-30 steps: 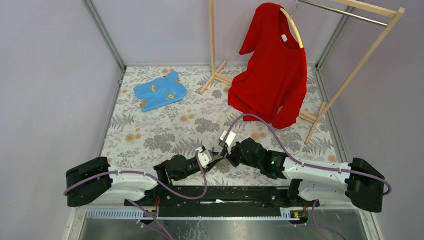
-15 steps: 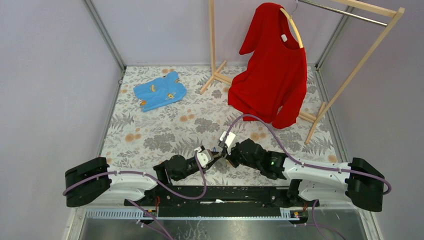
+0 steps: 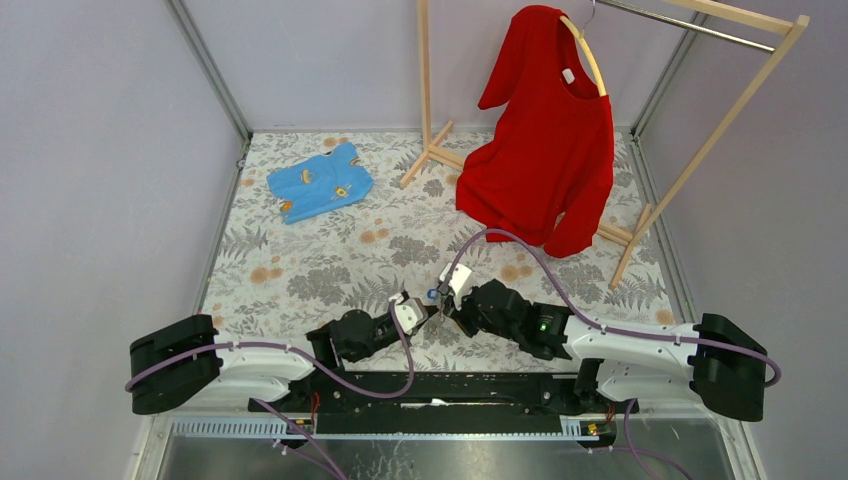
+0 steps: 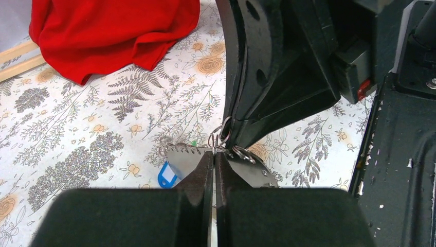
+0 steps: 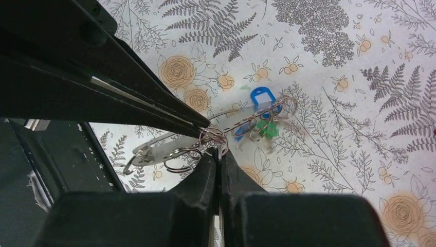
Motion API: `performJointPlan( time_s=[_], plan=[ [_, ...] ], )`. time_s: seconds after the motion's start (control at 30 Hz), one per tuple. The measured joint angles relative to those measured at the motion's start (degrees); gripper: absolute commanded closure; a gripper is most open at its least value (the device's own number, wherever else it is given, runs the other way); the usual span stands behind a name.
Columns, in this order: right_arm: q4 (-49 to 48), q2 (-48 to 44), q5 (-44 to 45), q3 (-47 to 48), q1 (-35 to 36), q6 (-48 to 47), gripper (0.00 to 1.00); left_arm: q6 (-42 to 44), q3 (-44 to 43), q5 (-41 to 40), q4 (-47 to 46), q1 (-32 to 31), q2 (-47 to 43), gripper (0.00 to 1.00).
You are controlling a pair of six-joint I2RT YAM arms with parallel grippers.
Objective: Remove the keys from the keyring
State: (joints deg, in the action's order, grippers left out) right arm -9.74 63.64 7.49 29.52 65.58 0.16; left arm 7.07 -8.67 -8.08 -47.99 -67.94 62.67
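Note:
Both grippers meet tip to tip just above the flowered cloth in the top view. My left gripper (image 3: 428,312) (image 4: 215,153) is shut on a thin wire keyring (image 4: 219,139). My right gripper (image 3: 447,310) (image 5: 216,154) is shut on the same cluster of rings (image 5: 213,136). The keys hang between them: a silvery toothed key (image 4: 179,153), a blue-tagged key (image 5: 260,98) (image 4: 167,175), and a green bit (image 5: 268,129). A flat silvery piece with loose rings (image 5: 159,153) hangs beside the right fingertips. The right gripper's dark body (image 4: 277,77) fills the upper right of the left wrist view.
A red shirt (image 3: 545,150) hangs on a wooden rack (image 3: 430,100) at the back right, its hem on the cloth (image 4: 113,31). A small blue garment (image 3: 320,182) lies at the back left. The black base rail (image 3: 440,390) runs along the near edge.
Both grippers, the left one just closed on the rings, have shifted slightly up and to the left together. The keys now show a little above the fingertips.

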Motion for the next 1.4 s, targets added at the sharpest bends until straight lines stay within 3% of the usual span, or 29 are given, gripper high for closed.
performJointPlan(
  time_s=[0.53, 0.57, 0.67, 0.77, 1.4],
  plan=[
    [0.07, 5.22, -3.78, 1.22, -4.74, 7.98, 1.00, -0.90, 1.40, -1.44, -1.62, 0.00, -1.01, 1.00],
    [0.13, 5.42, -3.85, 1.49, -4.83, 7.87, 1.00, -0.90, 1.55, -1.44, -2.08, 0.00, -0.90, 0.97],
    [0.33, 5.49, -3.85, 1.75, -4.98, 7.21, 1.00, -0.98, 1.68, -1.44, -3.04, 0.02, -0.33, 0.73],
    [1.29, 5.42, -3.56, 1.79, -5.27, 5.77, 1.00, -1.29, 1.68, -1.46, -3.89, 0.02, -0.24, 0.67],
    [1.68, 3.98, -3.58, 2.08, -2.56, -0.28, 1.00, 0.48, 0.72, -0.20, -4.33, 0.02, 0.57, 0.67]
  ],
)
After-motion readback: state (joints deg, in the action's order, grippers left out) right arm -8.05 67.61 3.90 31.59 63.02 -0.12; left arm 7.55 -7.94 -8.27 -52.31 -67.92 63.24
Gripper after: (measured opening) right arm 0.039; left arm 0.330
